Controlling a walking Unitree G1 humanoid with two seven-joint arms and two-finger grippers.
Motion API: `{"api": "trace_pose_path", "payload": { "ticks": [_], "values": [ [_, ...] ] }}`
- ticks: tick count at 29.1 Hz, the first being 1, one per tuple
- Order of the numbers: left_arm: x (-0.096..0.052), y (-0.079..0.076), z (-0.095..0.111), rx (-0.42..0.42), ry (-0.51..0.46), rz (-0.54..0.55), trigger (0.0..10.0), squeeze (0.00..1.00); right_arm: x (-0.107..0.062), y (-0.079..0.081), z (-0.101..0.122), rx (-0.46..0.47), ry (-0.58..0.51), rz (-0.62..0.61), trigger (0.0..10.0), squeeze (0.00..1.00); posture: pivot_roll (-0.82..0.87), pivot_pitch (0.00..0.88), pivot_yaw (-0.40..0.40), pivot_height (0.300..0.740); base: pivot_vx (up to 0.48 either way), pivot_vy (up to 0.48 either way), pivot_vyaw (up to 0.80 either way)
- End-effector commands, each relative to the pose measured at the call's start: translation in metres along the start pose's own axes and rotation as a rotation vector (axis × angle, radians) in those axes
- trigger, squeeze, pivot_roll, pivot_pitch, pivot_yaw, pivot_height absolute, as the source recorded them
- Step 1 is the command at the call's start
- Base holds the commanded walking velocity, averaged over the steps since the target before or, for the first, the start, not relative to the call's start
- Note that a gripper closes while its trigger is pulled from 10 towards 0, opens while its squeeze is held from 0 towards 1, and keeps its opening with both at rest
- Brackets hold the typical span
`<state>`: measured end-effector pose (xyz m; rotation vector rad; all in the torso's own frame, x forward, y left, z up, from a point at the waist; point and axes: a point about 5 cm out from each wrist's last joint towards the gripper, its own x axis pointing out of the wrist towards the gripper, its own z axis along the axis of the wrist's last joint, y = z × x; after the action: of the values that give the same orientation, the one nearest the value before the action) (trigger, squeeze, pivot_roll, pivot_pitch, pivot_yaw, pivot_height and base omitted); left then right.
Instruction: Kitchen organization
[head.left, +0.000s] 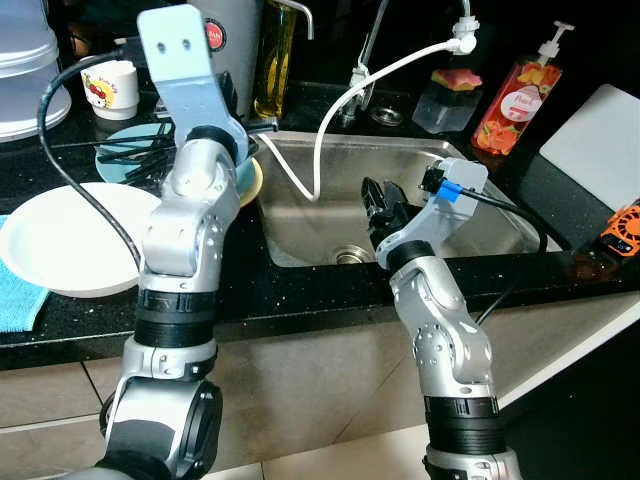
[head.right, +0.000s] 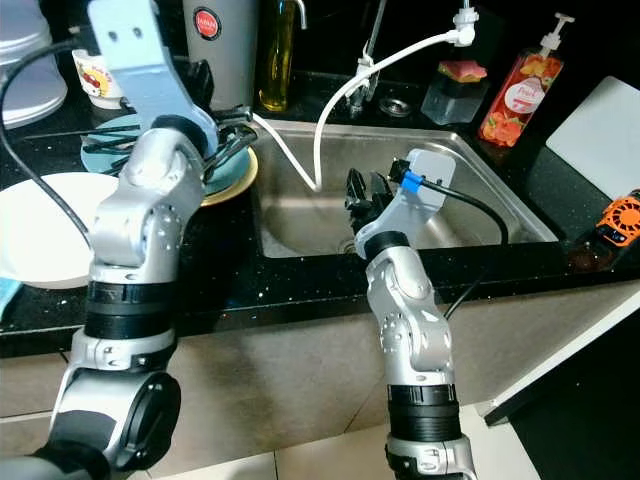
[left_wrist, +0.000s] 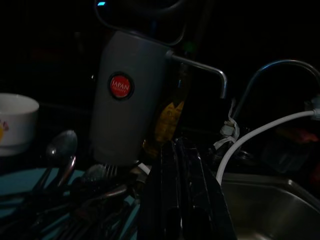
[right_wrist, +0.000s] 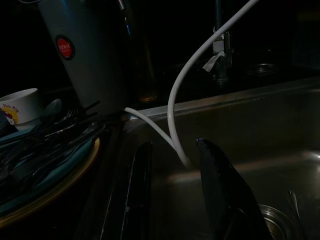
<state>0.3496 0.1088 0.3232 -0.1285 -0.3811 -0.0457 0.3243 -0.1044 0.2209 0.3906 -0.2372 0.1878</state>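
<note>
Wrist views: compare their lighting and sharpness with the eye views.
Left wrist view: very dark, the grey canister and white hose catch light. Right wrist view: dim, faint sheen on the steel sink. Eye views: evenly lit, sharp, specks glinting on the black counter.

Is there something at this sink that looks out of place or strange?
Yes. A white hose hangs loose from the tap area into the sink, and cutlery lies in a messy pile on the teal plate beside the sink.
</note>
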Motion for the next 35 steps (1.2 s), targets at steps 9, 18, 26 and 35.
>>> {"api": "trace_pose_path", "payload": {
  "ticks": [9,18,26,35],
  "values": [
    [-0.014,-0.021,-0.017,0.413,-0.100,-0.245,10.0,0.00,0.000,0.000,0.001,0.006,-0.001,0.001,10.0,0.00,0.23,0.000,-0.171,0.740,0.000,0.000,0.00],
    [-0.021,-0.023,-0.028,0.614,-0.133,-0.266,10.0,0.00,0.001,0.007,0.006,0.028,-0.032,0.031,10.0,0.00,0.24,0.000,-0.167,0.740,0.000,0.000,0.00],
    [-0.025,-0.029,-0.033,0.431,-0.058,-0.333,10.0,0.00,0.000,0.010,0.008,0.043,-0.045,0.047,10.0,0.00,0.24,0.000,-0.158,0.740,0.000,0.000,0.00],
    [-0.036,-0.046,-0.051,0.149,0.122,-0.481,10.0,1.00,-0.001,0.010,0.008,0.050,-0.048,0.038,10.0,0.00,0.24,0.000,-0.149,0.740,0.000,0.000,0.00]
  ]
}}
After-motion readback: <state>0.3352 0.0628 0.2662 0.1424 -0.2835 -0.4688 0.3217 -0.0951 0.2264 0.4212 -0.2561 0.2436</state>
